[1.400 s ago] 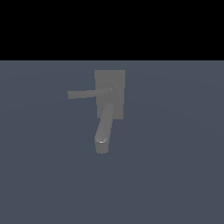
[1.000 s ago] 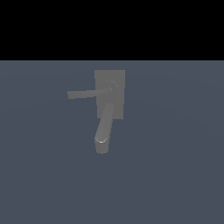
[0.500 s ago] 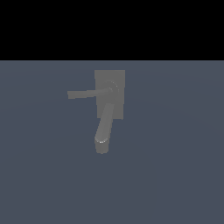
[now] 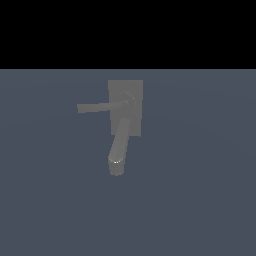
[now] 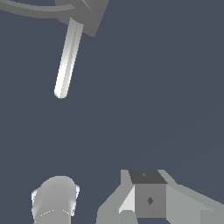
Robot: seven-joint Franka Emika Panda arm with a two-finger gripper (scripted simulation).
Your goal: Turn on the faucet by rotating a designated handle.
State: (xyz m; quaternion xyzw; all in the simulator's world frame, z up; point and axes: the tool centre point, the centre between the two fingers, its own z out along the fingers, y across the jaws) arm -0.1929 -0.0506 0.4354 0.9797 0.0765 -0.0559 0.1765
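Faucet [image 4: 125, 107] with handle [image 4: 100, 107] untouched; gripper [image 5: 100, 205], opening indeterminate and holding nothing, should approach the bar's free end squarely.

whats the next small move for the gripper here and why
Probably a short approach toward the handle's free end. In the wrist view the gripper sits well clear of the faucet, bare floor between them and nothing held. The handle sticks out sideways from its pivot, untouched.
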